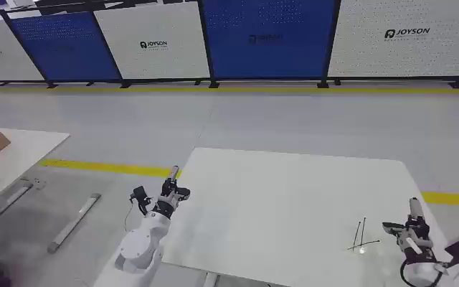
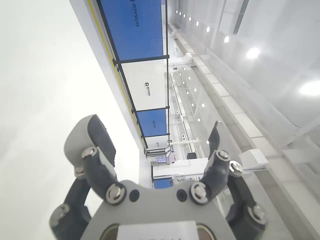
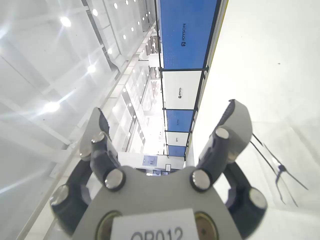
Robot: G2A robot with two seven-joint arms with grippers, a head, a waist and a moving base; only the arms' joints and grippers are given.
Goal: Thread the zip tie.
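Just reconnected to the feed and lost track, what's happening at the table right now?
Nothing is being held yet. The black zip ties lie loosely crossed on the white table near its right edge, untouched. The right hand hangs open and empty just beside them. The left hand is open and empty too, at the table's left edge, well away from the ties. Threading has not started.

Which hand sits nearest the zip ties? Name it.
The right hand, open at the right edge of the table, with the zip ties lying just beside it; the left hand is across the table at its left edge.
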